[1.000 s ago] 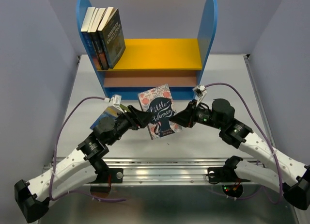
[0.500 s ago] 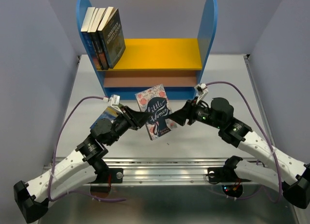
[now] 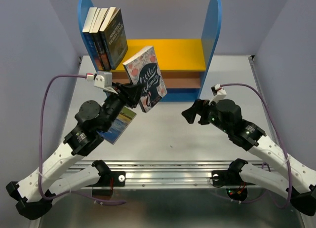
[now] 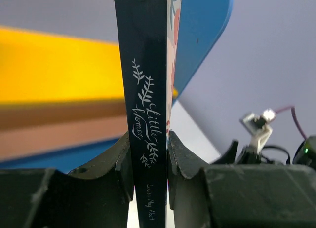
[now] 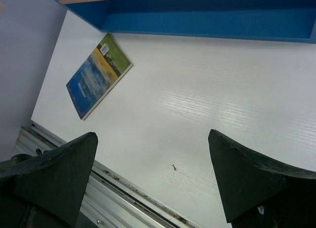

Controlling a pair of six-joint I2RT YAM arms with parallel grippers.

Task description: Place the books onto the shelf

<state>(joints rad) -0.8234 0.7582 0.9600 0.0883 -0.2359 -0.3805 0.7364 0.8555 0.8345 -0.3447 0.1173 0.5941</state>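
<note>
- While the left gripper (image 3: 129,92) clamps the Little Women paperback (image 3: 145,76) by its lower end, the book is held off the table (image 3: 207,139). It is tilted, with its cover toward the overhead camera, just in front of the shelf (image 3: 215,25).
- Seen from the left wrist camera, the two fingers (image 4: 121,161) press on either side of the dark spine, which stands upright between them.
- Four books (image 3: 105,36) stand on the yellow upper board (image 3: 168,55), leaning together at the shelf's left blue panel.
- One more, the blue-covered book (image 5: 98,75), lies flat on the table near the shelf's blue base and is partly hidden under the left arm in the overhead view.
- The right gripper (image 3: 193,112) hovers over the table with its jaws spread wide and nothing between them, well apart from the held paperback.
</note>
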